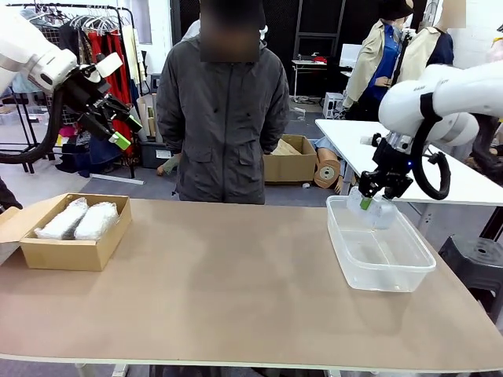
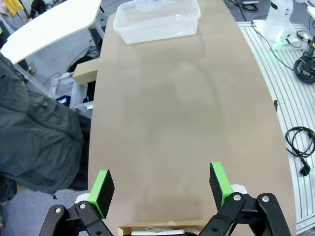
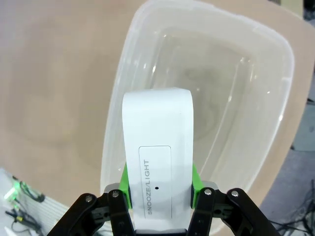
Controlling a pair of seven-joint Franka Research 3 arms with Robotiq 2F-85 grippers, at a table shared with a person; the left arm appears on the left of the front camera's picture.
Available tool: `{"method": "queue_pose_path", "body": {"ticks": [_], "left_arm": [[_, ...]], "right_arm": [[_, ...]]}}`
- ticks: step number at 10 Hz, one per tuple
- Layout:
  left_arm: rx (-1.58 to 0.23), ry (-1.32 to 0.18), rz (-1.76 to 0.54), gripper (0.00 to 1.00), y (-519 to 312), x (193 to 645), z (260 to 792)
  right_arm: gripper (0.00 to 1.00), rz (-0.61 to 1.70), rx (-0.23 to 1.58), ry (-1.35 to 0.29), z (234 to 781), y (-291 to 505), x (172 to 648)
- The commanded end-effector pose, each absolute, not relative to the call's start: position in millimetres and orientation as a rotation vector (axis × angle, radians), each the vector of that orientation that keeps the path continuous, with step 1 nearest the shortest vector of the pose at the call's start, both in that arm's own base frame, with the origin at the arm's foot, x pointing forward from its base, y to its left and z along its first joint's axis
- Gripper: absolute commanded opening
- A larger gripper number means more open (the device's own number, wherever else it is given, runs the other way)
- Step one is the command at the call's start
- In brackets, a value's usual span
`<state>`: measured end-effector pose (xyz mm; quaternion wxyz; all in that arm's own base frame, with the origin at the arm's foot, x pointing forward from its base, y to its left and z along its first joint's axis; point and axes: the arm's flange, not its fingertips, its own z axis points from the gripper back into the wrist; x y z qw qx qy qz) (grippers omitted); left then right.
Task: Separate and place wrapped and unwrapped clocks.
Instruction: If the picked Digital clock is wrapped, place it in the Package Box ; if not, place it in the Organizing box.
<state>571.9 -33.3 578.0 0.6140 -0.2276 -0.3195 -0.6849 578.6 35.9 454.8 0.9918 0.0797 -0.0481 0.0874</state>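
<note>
- My right end effector (image 3: pixel 158 189) is pinching the bare white clock (image 3: pixel 158 162) between its green pads (image 3: pixel 124 184), one pad pressed to each long side.
- From the right wrist I read "SNOOZE/LIGHT" on the clock's top panel; the clock hangs over the clear plastic tub (image 3: pixel 283 69), near one of its end walls.
- From the front, that end effector (image 1: pixel 366 201) sits just above the tub's far rim (image 1: pixel 334 206), on the right side of the surface (image 1: pixel 228 283). Whether the clock touches the tub's floor, I cannot tell.
- My left end effector (image 1: pixel 126 132) is raised high at the left, clear of the surface, its fingers spread wide and holding nothing.
- In the left wrist view the green pads (image 2: pixel 103 187) stand well apart, with bare surface between them.
- The two bubble-wrapped clocks (image 1: pixel 78 220) lie side by side in the brown cardboard box (image 1: pixel 67 255) at the left edge of the surface.
- A person in a dark jacket (image 1: pixel 224 118) stands at the far side.
</note>
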Motion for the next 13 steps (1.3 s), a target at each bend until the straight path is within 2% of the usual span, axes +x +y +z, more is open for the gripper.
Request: {"method": "queue_pose_path", "body": {"ticks": [1,5,13], "left_arm": [[-0.515,-0.724,-1.579,1.00,-32,571,579],[-0.515,-0.724,-1.579,1.00,-32,571,579],[-0.515,-0.724,-1.579,1.00,-32,571,579]], "right_arm": [[0.00,0.102,0.132,-0.142,439,35,589],[0.00,0.007,0.038,-0.168,401,25,595],[0.00,-0.018,-0.013,-0.067,356,17,574]]}}
